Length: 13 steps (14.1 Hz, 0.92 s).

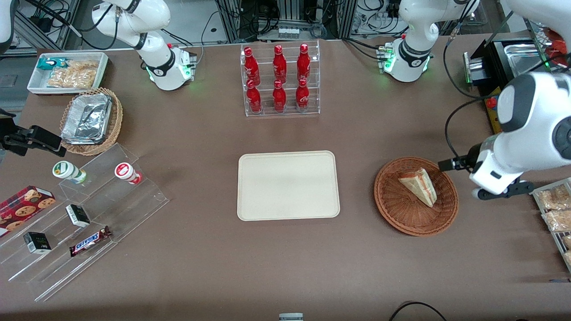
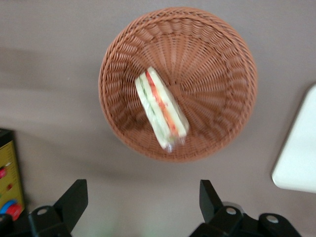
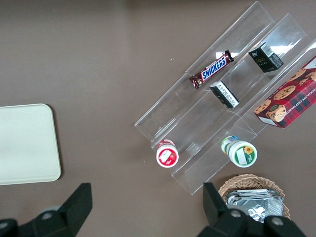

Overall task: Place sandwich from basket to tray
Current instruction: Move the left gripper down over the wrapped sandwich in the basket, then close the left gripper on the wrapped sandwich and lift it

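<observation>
The cream tray (image 1: 288,185) lies bare in the middle of the desk (image 1: 285,267), waiting for its load. Toward the working arm's end sits the reddish woven basket (image 1: 403,218), and the sandwich (image 1: 418,185) lies flat inside it, off centre, its red and green filling edge showing plainly in the wrist view (image 2: 161,108). The gripper (image 2: 140,202) hangs above the desk just beside the basket's rim, fingers (image 2: 210,197) spread wide and holding nothing, seemingly lining up for a descent onto the wedge, which has not yet been touched.
</observation>
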{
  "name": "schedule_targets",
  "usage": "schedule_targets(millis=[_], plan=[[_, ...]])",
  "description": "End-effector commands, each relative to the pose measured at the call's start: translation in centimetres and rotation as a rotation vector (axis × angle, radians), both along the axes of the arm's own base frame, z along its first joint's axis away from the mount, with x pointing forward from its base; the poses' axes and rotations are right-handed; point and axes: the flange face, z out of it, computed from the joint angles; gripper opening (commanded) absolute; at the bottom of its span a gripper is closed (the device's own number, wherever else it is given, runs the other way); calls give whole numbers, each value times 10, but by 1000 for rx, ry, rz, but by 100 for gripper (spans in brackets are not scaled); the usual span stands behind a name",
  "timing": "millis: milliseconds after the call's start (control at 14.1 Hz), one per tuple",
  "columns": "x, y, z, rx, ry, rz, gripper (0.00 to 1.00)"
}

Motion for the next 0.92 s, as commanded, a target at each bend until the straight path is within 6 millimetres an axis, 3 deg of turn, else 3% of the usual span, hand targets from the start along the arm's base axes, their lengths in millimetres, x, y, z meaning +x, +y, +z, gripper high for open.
schedule_targets(millis=[0,142,496,850], plan=[[0,-2,-45,17,-7,176,100],[10,-5,-76,23,-11,268,100],[23,-13,-119,28,-28,403,100],[8,-21,-157,70,42,482,100]])
